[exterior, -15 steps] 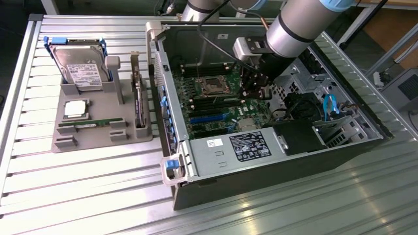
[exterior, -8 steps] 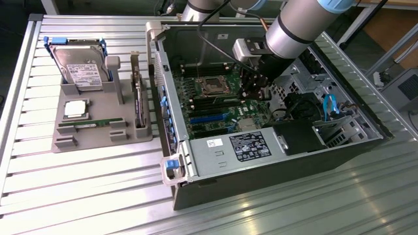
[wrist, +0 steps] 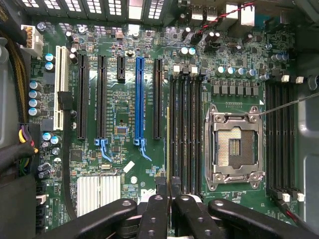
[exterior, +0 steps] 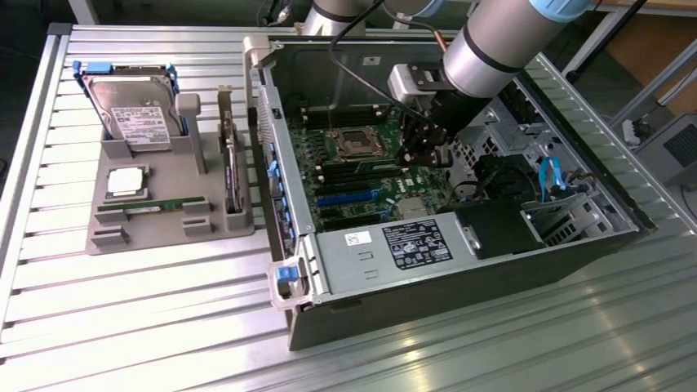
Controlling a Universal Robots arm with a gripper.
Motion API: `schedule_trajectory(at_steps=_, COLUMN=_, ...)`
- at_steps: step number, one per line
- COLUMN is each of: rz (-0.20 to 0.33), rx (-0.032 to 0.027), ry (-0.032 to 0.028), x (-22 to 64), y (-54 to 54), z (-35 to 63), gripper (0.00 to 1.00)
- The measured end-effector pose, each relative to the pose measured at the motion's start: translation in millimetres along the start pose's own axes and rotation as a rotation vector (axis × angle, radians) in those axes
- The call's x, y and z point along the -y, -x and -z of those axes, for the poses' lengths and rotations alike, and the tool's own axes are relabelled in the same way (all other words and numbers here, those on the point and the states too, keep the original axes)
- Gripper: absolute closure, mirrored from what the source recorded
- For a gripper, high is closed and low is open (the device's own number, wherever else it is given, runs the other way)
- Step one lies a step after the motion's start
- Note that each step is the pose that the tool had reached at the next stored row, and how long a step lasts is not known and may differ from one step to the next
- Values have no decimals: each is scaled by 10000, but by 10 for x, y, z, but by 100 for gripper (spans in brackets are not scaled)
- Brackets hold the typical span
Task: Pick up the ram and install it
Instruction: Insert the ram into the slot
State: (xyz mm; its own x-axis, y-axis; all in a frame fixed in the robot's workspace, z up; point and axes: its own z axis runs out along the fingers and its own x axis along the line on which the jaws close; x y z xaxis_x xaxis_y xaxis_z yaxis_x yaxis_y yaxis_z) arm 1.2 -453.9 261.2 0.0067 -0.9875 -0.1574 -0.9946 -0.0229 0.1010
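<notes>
My gripper is down inside the open computer case, just over the motherboard. In the wrist view the fingertips stand close together on a thin green-gold strip, the ram, seen edge-on. The ram hangs upright along the outermost of the black memory slots, on the side away from the empty processor socket. I cannot tell whether its lower edge touches the slot.
A grey tray on the exterior view's left holds a hard drive, a silver processor chip, another slim green stick and a dark card on edge. The power supply and blue cables crowd the case.
</notes>
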Motion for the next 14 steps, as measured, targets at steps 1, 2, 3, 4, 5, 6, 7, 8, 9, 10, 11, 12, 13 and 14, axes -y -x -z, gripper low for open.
schedule_trajectory(at_steps=1, rz=0, rx=0, ry=0, x=0, y=0, z=0, gripper=88)
schedule_trajectory(at_steps=2, rz=0, rx=0, ry=0, x=0, y=0, z=0, gripper=88)
schedule_trajectory(at_steps=3, rz=0, rx=-2, ry=1, x=0, y=0, z=-1, gripper=88)
schedule_trajectory(at_steps=4, rz=0, rx=-2, ry=1, x=0, y=0, z=-1, gripper=88)
schedule_trajectory(at_steps=5, rz=0, rx=-2, ry=1, x=0, y=-1, z=-2, gripper=88)
schedule_trajectory(at_steps=6, rz=1, rx=-2, ry=0, x=0, y=-1, z=-3, gripper=88)
schedule_trajectory(at_steps=7, rz=1, rx=0, ry=0, x=0, y=-1, z=-5, gripper=88)
schedule_trajectory(at_steps=8, rz=1, rx=0, ry=0, x=0, y=-1, z=-8, gripper=88)
schedule_trajectory(at_steps=9, rz=0, rx=1, ry=0, x=-1, y=-2, z=-10, gripper=88)
schedule_trajectory(at_steps=10, rz=-1, rx=0, ry=0, x=-4, y=-2, z=-12, gripper=88)
schedule_trajectory(at_steps=11, rz=-1, rx=-1, ry=0, x=-14, y=-2, z=-14, gripper=88)
schedule_trajectory(at_steps=12, rz=0, rx=0, ry=0, x=-24, y=-2, z=-17, gripper=88)
schedule_trajectory(at_steps=13, rz=1, rx=0, ry=0, x=-41, y=-2, z=-20, gripper=88)
schedule_trajectory(at_steps=14, rz=1, rx=3, ry=-1, x=-224, y=13, z=-61, gripper=88)
